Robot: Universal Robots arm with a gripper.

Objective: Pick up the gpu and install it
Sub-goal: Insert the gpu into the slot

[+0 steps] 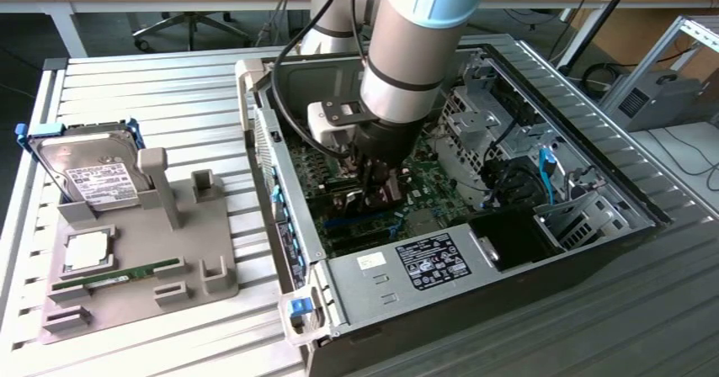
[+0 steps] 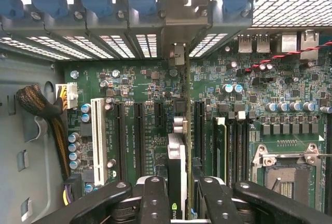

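My gripper (image 1: 375, 193) is down inside the open computer case (image 1: 371, 297), just over the green motherboard (image 1: 433, 183). It is shut on the gpu (image 2: 178, 167), which the wrist view shows edge-on between the two black fingers (image 2: 155, 200), standing upright over the row of black expansion slots (image 2: 139, 130). The card's silver end bracket (image 2: 179, 24) reaches the case's rear slot wall. In the exterior view the gpu (image 1: 357, 199) is a dark shape under the gripper, mostly hidden by the arm.
A grey parts tray (image 1: 197, 251) at the exterior view's left holds a silver hard drive (image 1: 96, 175), a green RAM stick (image 1: 118, 276) and a square chip (image 1: 86, 251). Inside the case are a white slot (image 2: 97, 133), a braided cable bundle (image 2: 39, 107) and the CPU socket (image 2: 285, 175).
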